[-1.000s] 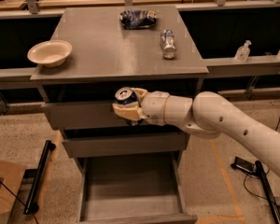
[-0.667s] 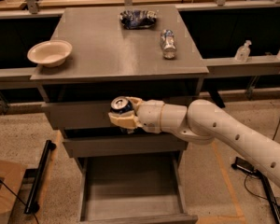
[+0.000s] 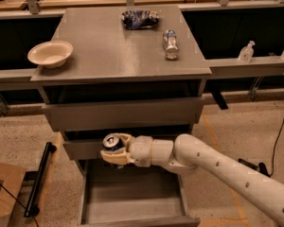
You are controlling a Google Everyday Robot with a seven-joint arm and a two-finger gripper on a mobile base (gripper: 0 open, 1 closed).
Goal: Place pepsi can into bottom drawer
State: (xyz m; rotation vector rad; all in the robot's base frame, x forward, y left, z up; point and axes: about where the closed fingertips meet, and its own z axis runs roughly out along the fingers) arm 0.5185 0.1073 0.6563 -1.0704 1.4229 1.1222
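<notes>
Camera view showed the hand (image 3: 114, 150) clamped around the pepsi can (image 3: 112, 142). It held the can upright, silver top showing, just above the back left part of the bottom drawer (image 3: 132, 200). That drawer stood pulled out, its flat grey floor bare. The can hung in the air, not yet inside the drawer and close in front of the shallower middle drawer (image 3: 83, 149) directly above it.

To do this step well, the arm probably needed to bring the can forward over the open floor of the bottom drawer, away from the front of the drawer above, before going lower. Descending straight down so near the back risked knocking the can or the hand against that front. Keeping the can upright and lowering it until its base was nearly on the floor would let the hand release without a drop or a roll. A spot towards the middle of the floor, away from the bottom drawer's side walls, looked safest.

Compared with a second earlier, the hand and can had come down and slightly left. Then they were level with the top drawer (image 3: 123, 115), well above the bottom drawer; now they were just above it. High above the bottom drawer, the bowl (image 3: 50, 54), chip bag (image 3: 139, 19) and silver can (image 3: 170, 44) on the bench (image 3: 118, 65) had not moved.
</notes>
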